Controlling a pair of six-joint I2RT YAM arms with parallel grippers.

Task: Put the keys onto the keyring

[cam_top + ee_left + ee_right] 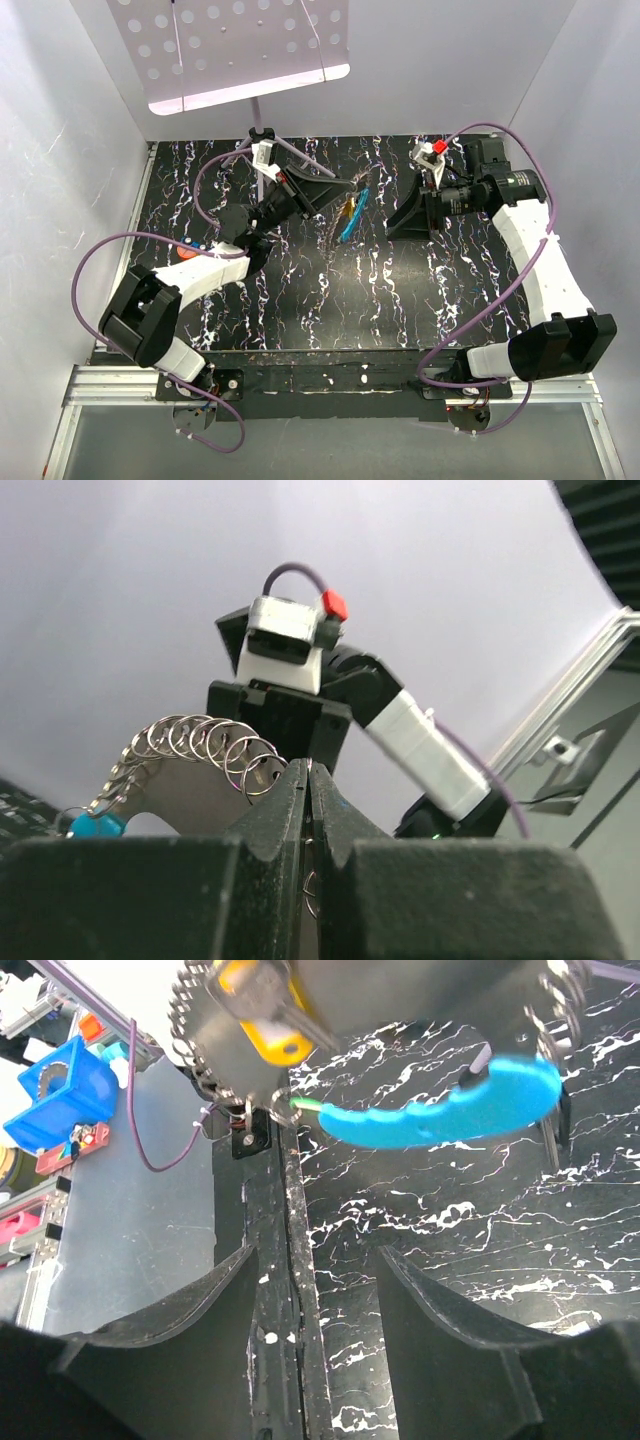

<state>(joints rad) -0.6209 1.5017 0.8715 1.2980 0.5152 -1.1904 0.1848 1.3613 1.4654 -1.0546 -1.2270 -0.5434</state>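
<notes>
My left gripper [338, 190] is held above the middle of the black marbled table [330, 300], shut on a thin wire loop of the keyring [200, 742]. The keyring is a chain of small silver rings that curves away to the left of the left gripper [308, 766]. From it hang the yellow-orange key [349, 208] and a blue grip [350, 226]. My right gripper [402, 222] faces them from the right, open with nothing between its fingers. In the right wrist view the yellow key [266, 1012] and the blue grip [450, 1110] hang just beyond the right gripper [315, 1265].
A white perforated panel [240, 50] on a thin stand [262, 135] rises at the back. White walls enclose the table on three sides. A small orange object [187, 252] lies by the left arm. A blue box [55, 1090] sits beyond the table edge.
</notes>
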